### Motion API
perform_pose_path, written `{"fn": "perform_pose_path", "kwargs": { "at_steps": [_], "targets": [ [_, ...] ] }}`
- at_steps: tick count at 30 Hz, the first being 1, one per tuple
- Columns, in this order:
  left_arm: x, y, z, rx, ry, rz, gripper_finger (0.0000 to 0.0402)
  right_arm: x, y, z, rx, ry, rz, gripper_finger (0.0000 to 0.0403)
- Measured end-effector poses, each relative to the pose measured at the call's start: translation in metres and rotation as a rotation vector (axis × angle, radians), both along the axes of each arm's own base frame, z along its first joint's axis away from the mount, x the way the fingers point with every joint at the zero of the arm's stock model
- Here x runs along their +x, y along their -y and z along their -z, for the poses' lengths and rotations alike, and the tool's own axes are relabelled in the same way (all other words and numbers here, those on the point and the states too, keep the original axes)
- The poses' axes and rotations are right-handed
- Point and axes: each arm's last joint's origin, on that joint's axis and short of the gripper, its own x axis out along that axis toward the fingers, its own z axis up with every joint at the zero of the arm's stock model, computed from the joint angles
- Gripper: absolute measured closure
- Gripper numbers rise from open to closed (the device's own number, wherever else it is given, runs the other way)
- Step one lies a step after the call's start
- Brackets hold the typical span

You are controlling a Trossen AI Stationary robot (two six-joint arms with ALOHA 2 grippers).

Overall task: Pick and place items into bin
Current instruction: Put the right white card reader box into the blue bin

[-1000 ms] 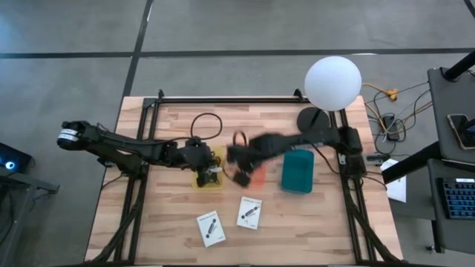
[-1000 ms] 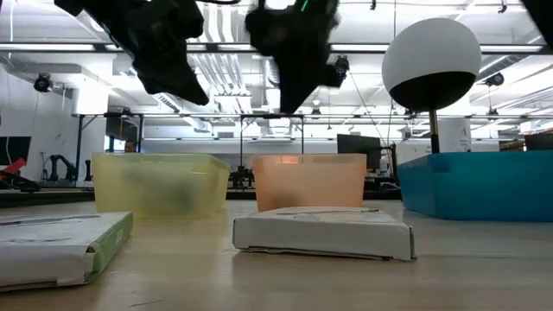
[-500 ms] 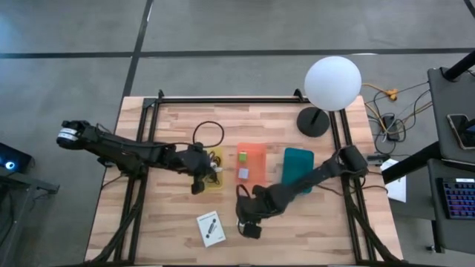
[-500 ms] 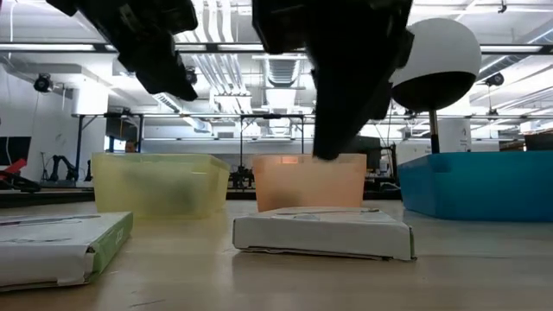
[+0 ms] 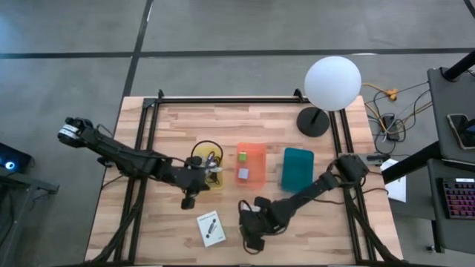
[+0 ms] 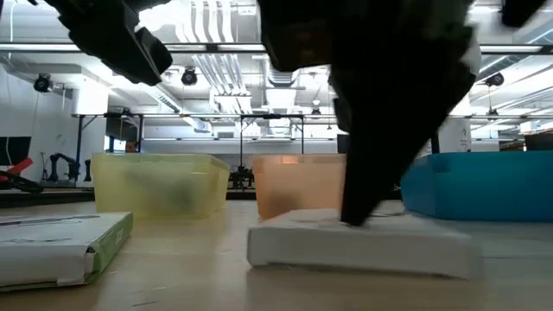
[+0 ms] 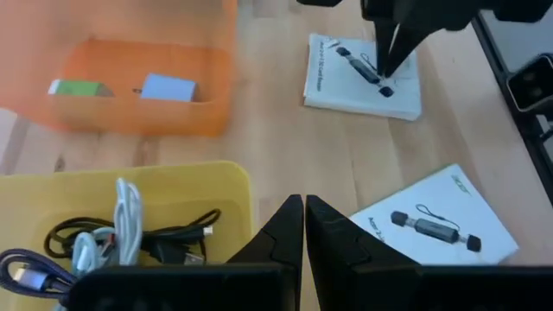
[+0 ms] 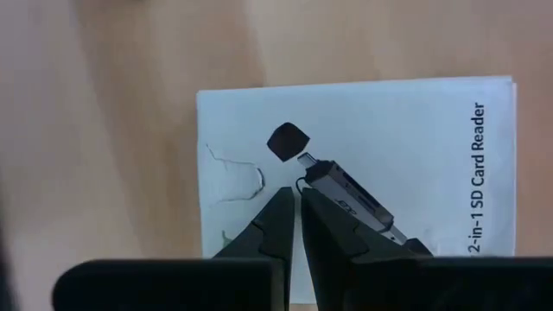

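Two white card-reader boxes lie flat on the wooden table. One [image 5: 211,228] lies free near the front edge. The other [image 8: 389,130] lies under my right gripper [image 8: 296,197], which is shut and points steeply down onto it; in the high view the gripper [image 5: 250,226] hides this box. My left gripper [image 7: 304,212] is shut and holds nothing; it hangs above the table just in front of the yellow bin [image 5: 208,169]. That bin holds cables [image 7: 130,233]. The orange bin [image 5: 251,165] holds a green cube [image 7: 76,88] and a grey piece [image 7: 168,87]. My right gripper sets its shut fingertips [image 6: 354,216] on the printed top face [image 8: 276,177] of the white box, coming from above at a steep slant. The box lies flat on the table below them.
A teal bin [image 5: 297,169] stands right of the orange one. A white globe lamp [image 5: 332,81] on a dark foot stands at the far right corner. Bare wood lies along the front edge and on the left of the table.
My right gripper has swung from above the orange bin toward the near edge and come down onto the white box, which has shifted a little on the table. My left gripper has drawn back from over the yellow bin toward the near left. Both stayed shut.
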Motion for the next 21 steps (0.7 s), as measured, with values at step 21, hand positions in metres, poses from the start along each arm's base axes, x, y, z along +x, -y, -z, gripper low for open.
{"fn": "perform_pose_path", "kwargs": {
  "at_steps": [21],
  "targets": [
    [0.019,0.067,-0.002,-0.003,0.084,-0.051,0.0402,-0.015,-0.048,-0.061,-0.143,0.122,0.085,0.0385]
  ]
}}
